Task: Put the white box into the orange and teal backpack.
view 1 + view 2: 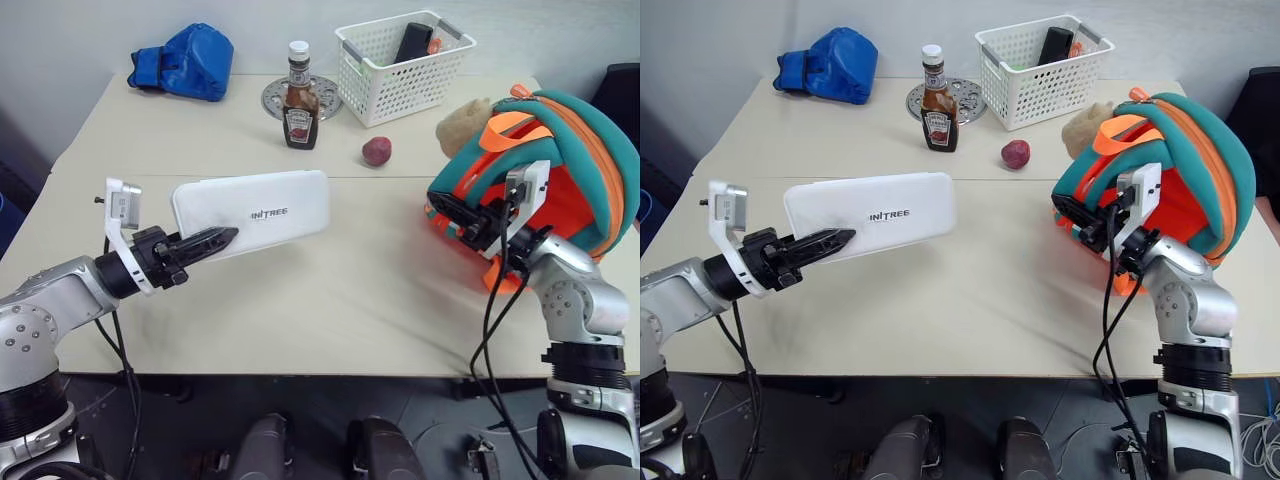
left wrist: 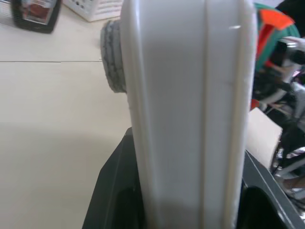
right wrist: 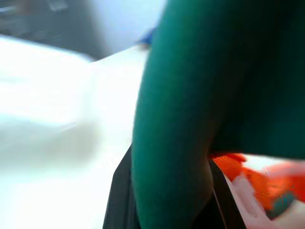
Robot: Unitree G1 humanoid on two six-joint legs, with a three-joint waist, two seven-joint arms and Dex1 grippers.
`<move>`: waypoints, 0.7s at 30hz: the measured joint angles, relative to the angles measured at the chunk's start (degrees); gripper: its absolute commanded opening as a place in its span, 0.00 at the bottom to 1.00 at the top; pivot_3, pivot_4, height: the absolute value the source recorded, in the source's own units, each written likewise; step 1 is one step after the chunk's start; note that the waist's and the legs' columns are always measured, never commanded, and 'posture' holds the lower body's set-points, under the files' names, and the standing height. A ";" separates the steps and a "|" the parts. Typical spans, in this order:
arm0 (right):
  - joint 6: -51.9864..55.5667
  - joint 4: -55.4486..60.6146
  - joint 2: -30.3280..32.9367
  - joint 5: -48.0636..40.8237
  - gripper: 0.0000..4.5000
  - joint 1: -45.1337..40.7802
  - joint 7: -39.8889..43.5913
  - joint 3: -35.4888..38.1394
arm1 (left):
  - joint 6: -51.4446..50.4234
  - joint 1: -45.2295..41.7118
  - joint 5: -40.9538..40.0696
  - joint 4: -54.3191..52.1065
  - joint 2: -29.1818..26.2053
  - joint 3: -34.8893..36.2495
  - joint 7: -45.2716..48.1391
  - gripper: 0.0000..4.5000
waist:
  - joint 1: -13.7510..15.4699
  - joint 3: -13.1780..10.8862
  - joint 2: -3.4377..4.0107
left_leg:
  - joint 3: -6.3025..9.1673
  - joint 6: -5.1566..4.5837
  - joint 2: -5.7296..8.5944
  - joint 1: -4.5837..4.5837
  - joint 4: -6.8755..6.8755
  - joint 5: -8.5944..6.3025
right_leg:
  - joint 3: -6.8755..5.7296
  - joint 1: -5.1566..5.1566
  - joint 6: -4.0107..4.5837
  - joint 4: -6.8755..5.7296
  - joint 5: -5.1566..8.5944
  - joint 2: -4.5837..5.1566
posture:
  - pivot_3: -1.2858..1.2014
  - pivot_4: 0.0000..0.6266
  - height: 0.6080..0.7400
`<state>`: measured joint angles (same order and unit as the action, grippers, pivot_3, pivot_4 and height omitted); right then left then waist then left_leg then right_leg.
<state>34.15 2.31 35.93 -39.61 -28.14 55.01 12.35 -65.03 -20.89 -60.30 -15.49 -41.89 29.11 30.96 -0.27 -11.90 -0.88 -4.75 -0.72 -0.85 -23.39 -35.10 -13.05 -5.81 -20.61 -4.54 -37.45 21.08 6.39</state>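
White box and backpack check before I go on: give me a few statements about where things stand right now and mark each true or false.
1. The left claw is shut on the white box, holding it off the table. True.
2. The white box is already inside the orange and teal backpack. False: it is apart from the backpack, out to its left.
3. The right claw grips the backpack's teal rim. True: the right wrist view shows teal fabric between its fingers.
4. The ketchup bottle lies on its side. False: it stands upright.
5. The white basket sits at the table's near edge. False: it is at the far side, behind the backpack.
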 measured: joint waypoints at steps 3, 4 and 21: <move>5.02 4.38 5.36 -5.10 0.00 0.31 9.36 -2.04 | 1.83 -1.59 2.10 3.25 -2.72 -0.02 0.49 0.31 | -0.09 -0.03 -0.03 | -0.03 -0.04 -0.05 0.01 0.00 -0.09 | -0.04 0.00 0.00 0.04 0.00 0.00 | 0.52 0.24 1.00; 6.54 6.04 7.41 -6.78 0.00 0.22 13.05 -3.19 | 2.22 -2.55 2.31 3.84 -3.71 -0.20 1.05 0.31 | -0.06 -0.08 -0.11 | -0.03 -0.05 -0.05 0.01 0.00 -0.12 | -0.05 0.00 0.00 0.04 0.00 0.00 | 0.52 0.24 1.00; 11.97 8.48 15.20 -11.20 0.00 -4.26 32.83 -12.39 | 3.85 -8.50 -2.96 2.85 -9.02 -1.24 13.77 0.31 | 0.22 -0.38 -0.62 | -0.04 -0.03 -0.07 -0.14 -0.08 -0.34 | -0.18 0.04 -0.02 0.38 -0.01 0.05 | 0.52 0.24 1.00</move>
<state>46.12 10.80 51.13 -50.81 -32.39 87.84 -0.04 -61.18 -29.39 -63.26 -12.65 -50.91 27.87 44.73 -0.05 -12.28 -1.50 -4.79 -0.75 -0.92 -23.53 -35.19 -13.39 -6.00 -20.57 -4.55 -37.07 21.07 6.44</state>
